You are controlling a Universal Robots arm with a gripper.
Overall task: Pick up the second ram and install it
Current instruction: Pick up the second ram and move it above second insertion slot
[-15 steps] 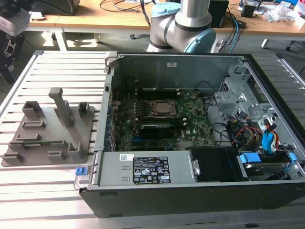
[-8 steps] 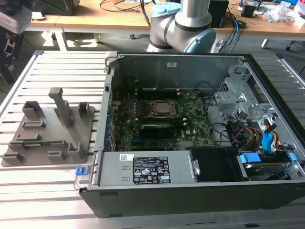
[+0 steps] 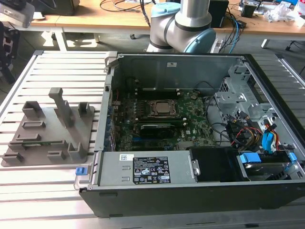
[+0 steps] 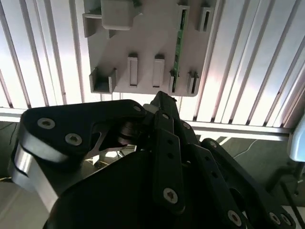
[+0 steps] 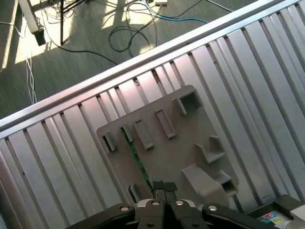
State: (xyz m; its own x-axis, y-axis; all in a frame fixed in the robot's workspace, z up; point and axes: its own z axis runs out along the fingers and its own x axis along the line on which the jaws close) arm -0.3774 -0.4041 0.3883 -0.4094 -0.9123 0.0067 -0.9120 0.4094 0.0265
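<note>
The second ram (image 5: 136, 155) is a thin green stick standing on edge in the slots of the grey holder tray (image 5: 176, 143). In the second wrist view the ram (image 4: 179, 45) runs between two pairs of slots on the tray (image 4: 143, 52). My gripper (image 5: 164, 187) hangs well above the tray, with its dark fingers together and nothing between them. Its tip (image 4: 162, 98) lines up near one end of the stick. In the exterior view the tray (image 3: 47, 129) lies on the slatted table at the exterior view's left of the open computer case.
The open case (image 3: 190, 143) holds the green motherboard (image 3: 190, 125) with the processor socket (image 3: 162, 109), a power supply (image 3: 147, 169) along its near side, and drive bays and cables (image 3: 257, 133) at the exterior view's right. The arm's base (image 3: 181, 24) stands behind the case.
</note>
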